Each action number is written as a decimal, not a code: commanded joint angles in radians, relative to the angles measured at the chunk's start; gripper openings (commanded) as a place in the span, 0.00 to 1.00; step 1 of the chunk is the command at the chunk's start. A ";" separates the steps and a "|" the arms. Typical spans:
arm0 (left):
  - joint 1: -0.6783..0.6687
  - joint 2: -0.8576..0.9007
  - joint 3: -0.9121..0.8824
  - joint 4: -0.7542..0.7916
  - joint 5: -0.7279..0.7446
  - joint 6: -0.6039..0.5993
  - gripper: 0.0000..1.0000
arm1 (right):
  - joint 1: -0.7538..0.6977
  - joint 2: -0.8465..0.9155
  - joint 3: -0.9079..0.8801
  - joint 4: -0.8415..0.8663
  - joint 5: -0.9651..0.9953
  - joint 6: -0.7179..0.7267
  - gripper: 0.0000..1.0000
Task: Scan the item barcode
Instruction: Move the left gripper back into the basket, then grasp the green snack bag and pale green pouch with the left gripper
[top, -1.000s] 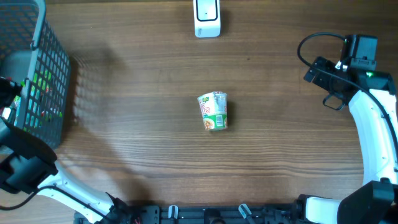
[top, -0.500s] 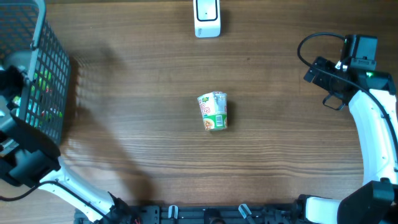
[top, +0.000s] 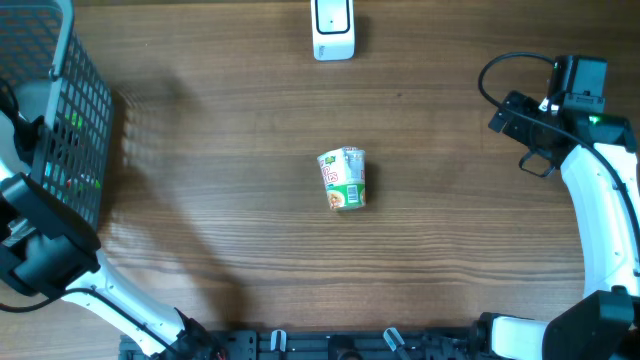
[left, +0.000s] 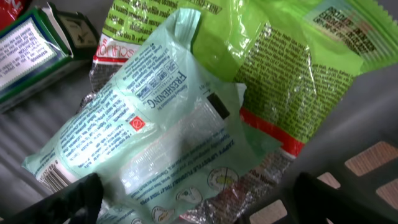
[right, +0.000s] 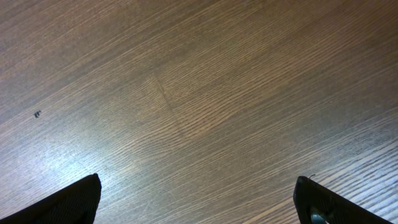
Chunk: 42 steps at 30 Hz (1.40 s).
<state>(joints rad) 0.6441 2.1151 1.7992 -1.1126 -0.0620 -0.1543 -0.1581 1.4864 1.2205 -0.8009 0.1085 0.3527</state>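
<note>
Your left gripper (left: 202, 204) hangs empty, jaws spread wide, inside the plastic basket (top: 70, 120), directly over a pale green packet (left: 155, 143) marked "Freshening". The packet's long axis runs lower left to upper right between the fingers. Farther out, a cup of noodles (top: 343, 180) lies at the centre of the table (top: 200, 200), and the scanner (top: 333, 30) sits at the far edge. Your right gripper (right: 199, 202), equally wide and empty, hovers well apart over bare wood.

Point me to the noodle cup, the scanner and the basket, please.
noodle cup (top: 343, 181), overhead view, on its printed side wall.
scanner (top: 333, 32), overhead view, on its white body.
basket (top: 85, 118), overhead view, on its mesh wall.
</note>
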 joint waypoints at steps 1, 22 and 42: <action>0.004 0.017 -0.018 0.020 -0.011 0.013 1.00 | 0.000 -0.004 0.021 0.000 0.002 -0.012 1.00; 0.003 0.018 -0.222 0.212 0.040 0.013 1.00 | 0.000 -0.004 0.021 0.000 0.002 -0.012 1.00; 0.003 -0.073 -0.070 0.155 0.199 0.161 1.00 | 0.000 -0.004 0.021 0.000 0.002 -0.012 1.00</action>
<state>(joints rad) 0.6510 2.0621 1.7103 -0.9554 0.0376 -0.0792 -0.1581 1.4864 1.2205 -0.8009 0.1085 0.3527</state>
